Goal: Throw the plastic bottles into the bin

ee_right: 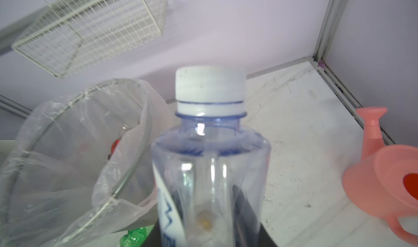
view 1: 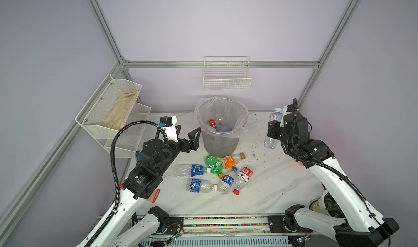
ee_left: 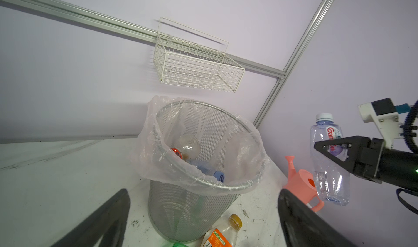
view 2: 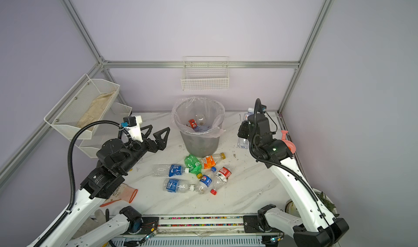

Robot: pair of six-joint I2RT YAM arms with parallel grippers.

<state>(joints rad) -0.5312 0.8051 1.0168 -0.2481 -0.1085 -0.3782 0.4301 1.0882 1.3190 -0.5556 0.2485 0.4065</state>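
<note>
White-capped bottle [ee_right: 210, 166]: clear, cap up, clamped around its body by your right hand [view 1: 274, 124], off to the right of the bin [view 1: 217, 144].
Left hand [view 1: 189, 130]: yours, jaws wide, holding nothing, just left of the bin.
Loose bottles [view 1: 192, 170]: six lie clustered on the bench [view 1: 271, 189] in front of the bin.
Binned bottles [ee_left: 187, 146]: you can see a few inside.
Pink watering can [ee_right: 373, 173]: on the bench by the right wall.
</note>
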